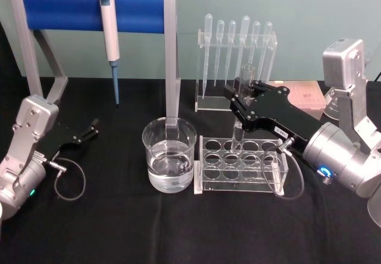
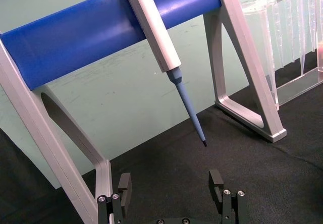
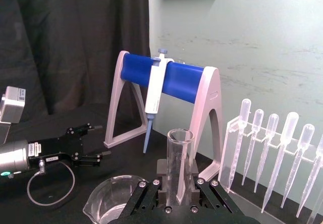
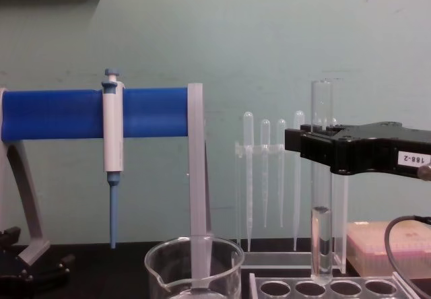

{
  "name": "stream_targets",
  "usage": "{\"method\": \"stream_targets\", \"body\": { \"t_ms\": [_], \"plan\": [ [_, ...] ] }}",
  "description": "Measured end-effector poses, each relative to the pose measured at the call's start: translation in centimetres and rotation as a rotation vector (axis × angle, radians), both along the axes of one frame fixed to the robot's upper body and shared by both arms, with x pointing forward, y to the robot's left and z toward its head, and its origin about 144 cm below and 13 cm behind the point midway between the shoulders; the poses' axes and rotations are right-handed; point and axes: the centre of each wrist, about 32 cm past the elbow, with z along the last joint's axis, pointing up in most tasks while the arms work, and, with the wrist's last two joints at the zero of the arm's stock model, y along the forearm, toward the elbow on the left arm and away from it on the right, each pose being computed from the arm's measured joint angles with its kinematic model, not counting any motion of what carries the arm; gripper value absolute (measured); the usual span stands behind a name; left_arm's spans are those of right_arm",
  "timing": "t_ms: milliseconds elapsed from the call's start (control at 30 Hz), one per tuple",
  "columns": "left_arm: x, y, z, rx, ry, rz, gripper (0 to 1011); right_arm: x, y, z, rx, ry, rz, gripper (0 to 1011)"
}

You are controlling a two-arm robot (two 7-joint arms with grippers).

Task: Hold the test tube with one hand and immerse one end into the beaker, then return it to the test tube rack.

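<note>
One test tube (image 4: 321,205) upright, rim up

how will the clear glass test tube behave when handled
The clear glass test tube is probably stiff but brittle, so the black right gripper shut on it should squeeze gently. Its smooth wall, held upright, may slip downward. Round and straight, it would likely roll if laid flat.

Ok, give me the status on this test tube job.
Done: nothing confirmable; the test tube holds some liquid, which doesn't prove it visited the beaker. In hand: the right gripper is shut on it, upright, its bottom at the test tube rack's top holes. Left: either dip and return, or just lowering and release. The left gripper sits open, idle, on the left.
</note>
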Motion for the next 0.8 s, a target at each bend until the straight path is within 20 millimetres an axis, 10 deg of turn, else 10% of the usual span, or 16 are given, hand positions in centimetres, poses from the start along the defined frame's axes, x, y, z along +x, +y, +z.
{"method": "stream_targets", "body": {
  "t_ms": [800],
  "plan": [
    [0.0,0.0,0.0,0.0,0.0,0.0,1000,0.0,0.0,0.0,0.0,0.0,0.0,228]
  ]
}}
